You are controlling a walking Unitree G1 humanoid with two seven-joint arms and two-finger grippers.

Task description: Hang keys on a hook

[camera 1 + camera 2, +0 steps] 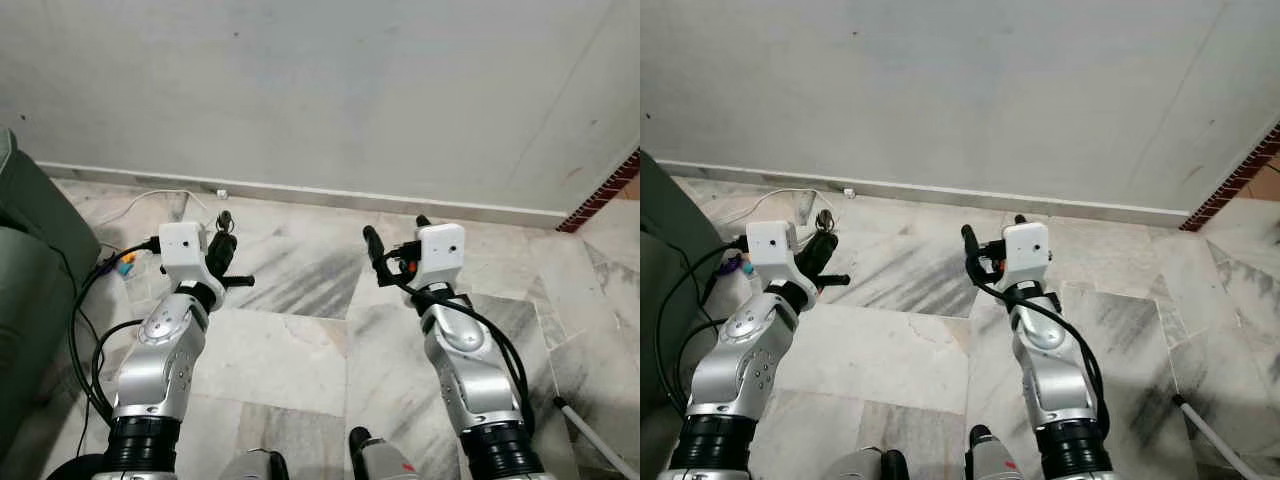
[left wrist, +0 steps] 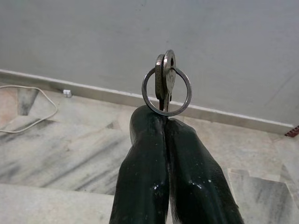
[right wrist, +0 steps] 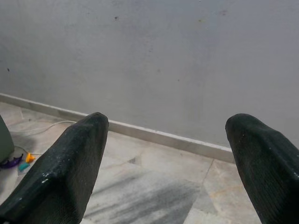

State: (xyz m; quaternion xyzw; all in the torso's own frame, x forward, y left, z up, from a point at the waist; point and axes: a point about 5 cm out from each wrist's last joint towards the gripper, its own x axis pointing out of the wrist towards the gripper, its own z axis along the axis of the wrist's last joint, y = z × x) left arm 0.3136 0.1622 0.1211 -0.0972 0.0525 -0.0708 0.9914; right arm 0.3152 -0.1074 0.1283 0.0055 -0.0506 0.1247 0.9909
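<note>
Your left gripper point(image 2: 166, 122) pinches the keys point(image 2: 166, 88) tight | right gripper point(image 3: 170, 135) wide open, holding nothing | wall point(image 1: 350, 90) near ahead

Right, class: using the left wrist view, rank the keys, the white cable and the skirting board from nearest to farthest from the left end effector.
1. keys: pinched at the tips of the left end effector, ring standing above them.
2. white cable: on the marble floor, off to one side.
3. skirting board: at the foot of the wall, just behind the cable; a close call.
</note>
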